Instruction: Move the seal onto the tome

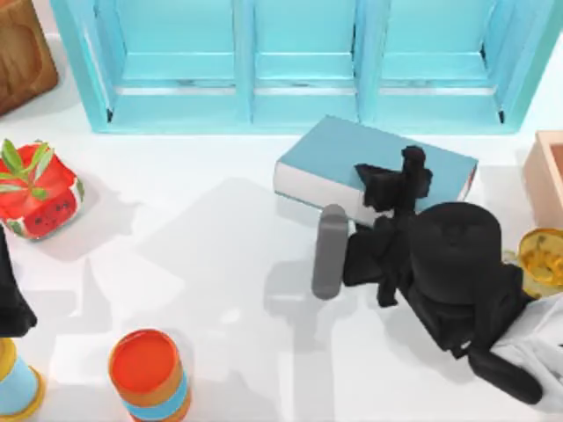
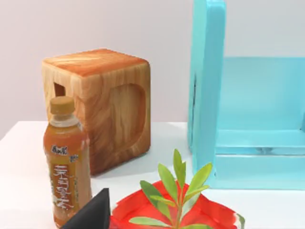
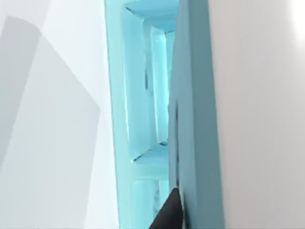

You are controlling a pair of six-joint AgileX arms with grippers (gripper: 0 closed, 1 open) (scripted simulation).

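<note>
The right gripper hovers over the tome at the table's two o'clock; its grip cannot be told. The left arm is parked at nine o'clock.

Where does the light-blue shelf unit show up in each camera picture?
Top view: the shelf unit spans the picture's top, behind the tome.
Left wrist view: its end panel stands beside the wooden block.
Right wrist view: its compartments lie past a darker teal slab.
Shared landmark: the white table.
</note>
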